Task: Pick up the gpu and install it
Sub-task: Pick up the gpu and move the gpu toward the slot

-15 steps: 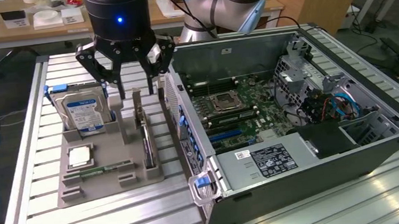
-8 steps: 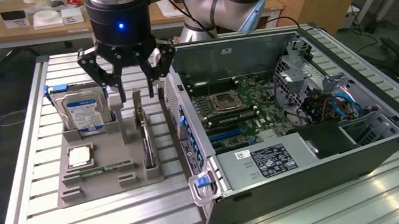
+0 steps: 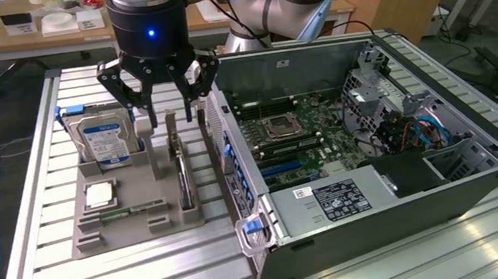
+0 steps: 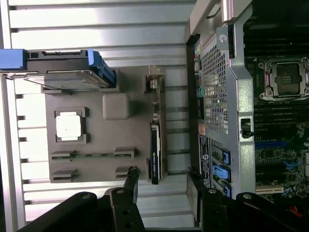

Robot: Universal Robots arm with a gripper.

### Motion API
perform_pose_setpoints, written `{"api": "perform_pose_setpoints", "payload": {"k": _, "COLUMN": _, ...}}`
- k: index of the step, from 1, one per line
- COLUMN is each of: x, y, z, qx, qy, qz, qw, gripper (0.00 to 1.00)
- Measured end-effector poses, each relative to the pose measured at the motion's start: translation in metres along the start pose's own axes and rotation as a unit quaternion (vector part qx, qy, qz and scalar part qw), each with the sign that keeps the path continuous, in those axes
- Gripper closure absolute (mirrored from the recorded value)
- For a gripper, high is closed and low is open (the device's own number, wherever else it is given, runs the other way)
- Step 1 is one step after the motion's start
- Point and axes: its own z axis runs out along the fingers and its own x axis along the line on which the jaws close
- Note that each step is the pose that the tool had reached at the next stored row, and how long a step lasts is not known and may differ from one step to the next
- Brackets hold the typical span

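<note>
Table (image 3: 135, 275): ribbed aluminium slats, bright and glossy.
Computer case (image 3: 466, 182): dark steel box lying open just beside the tray; perforated rear panel, green motherboard (image 3: 306, 131) inside, much of it behind cables and brackets.
Tray (image 3: 92, 240): matte grey moulded plastic with slots.
Memory stick (image 3: 134, 210): narrow green strip standing on its long edge in a slot; its chips are too small to read.
Processor (image 3: 99, 194): square silver chip in a recess.
gpu (image 3: 178, 162): thin flat card standing on its long edge in the tray slot nearest the case – seen edge-on, brownish and dark, faces mostly hidden.
Hard drive (image 3: 102, 141): silver, blue label, upright, blue side rails.
Gripper (image 3: 174, 112): black linkage fingers spread wide and empty – hanging over the gpu's far end, one finger on each side.
</note>
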Motion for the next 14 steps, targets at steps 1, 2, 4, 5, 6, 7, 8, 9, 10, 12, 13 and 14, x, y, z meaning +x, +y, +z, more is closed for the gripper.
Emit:
{"api": "perform_pose_setpoints", "payload": {"k": 1, "x": 0.000, "y": -0.0001, "z": 0.0015, "qx": 0.0001, "qy": 0.0001, "qz": 0.000, "qw": 1.0000, "gripper": 0.47}}
{"api": "perform_pose_setpoints", "payload": {"k": 2, "x": 0.000, "y": -0.0002, "z": 0.0033, "qx": 0.0002, "qy": 0.0002, "qz": 0.000, "qw": 1.0000, "gripper": 0.47}}
{"api": "perform_pose_setpoints", "payload": {"k": 4, "x": 0.000, "y": -0.0003, "z": 0.0067, "qx": 0.0001, "qy": 0.0001, "qz": 0.000, "qw": 1.0000, "gripper": 0.47}}
{"api": "perform_pose_setpoints", "payload": {"k": 5, "x": 0.000, "y": -0.0004, "z": 0.0081, "qx": 0.0002, "qy": 0.0002, "qz": 0.000, "qw": 1.0000, "gripper": 0.47}}
{"api": "perform_pose_setpoints", "payload": {"k": 6, "x": 0.000, "y": -0.0004, "z": 0.0094, "qx": 0.0001, "qy": 0.0001, "qz": 0.000, "qw": 1.0000, "gripper": 0.47}}
{"api": "perform_pose_setpoints", "payload": {"k": 7, "x": 0.000, "y": -0.0005, "z": 0.0106, "qx": 0.0001, "qy": 0.0001, "qz": 0.000, "qw": 1.0000, "gripper": 0.47}}
{"api": "perform_pose_setpoints", "payload": {"k": 8, "x": 0.000, "y": -0.0005, "z": 0.0117, "qx": 0.0001, "qy": 0.0001, "qz": 0.000, "qw": 1.0000, "gripper": 0.47}}
{"api": "perform_pose_setpoints", "payload": {"k": 9, "x": 0.000, "y": -0.0006, "z": 0.0122, "qx": 0.0002, "qy": 0.0002, "qz": 0.000, "qw": 1.0000, "gripper": 0.47}}
{"api": "perform_pose_setpoints", "payload": {"k": 10, "x": 0.000, "y": -0.0006, "z": 0.0122, "qx": 0.0002, "qy": 0.0002, "qz": 0.000, "qw": 1.0000, "gripper": 0.47}}
{"api": "perform_pose_setpoints", "payload": {"k": 12, "x": 0.000, "y": -0.0006, "z": 0.0122, "qx": 0.0002, "qy": 0.0002, "qz": 0.000, "qw": 1.0000, "gripper": 0.47}}
{"api": "perform_pose_setpoints", "payload": {"k": 13, "x": 0.000, "y": -0.0006, "z": 0.0122, "qx": 0.0002, "qy": 0.0002, "qz": 0.000, "qw": 1.0000, "gripper": 0.47}}
{"api": "perform_pose_setpoints", "payload": {"k": 14, "x": 0.000, "y": -0.0006, "z": 0.0123, "qx": 0.0002, "qy": 0.0001, "qz": 0.000, "qw": 1.0000, "gripper": 0.47}}
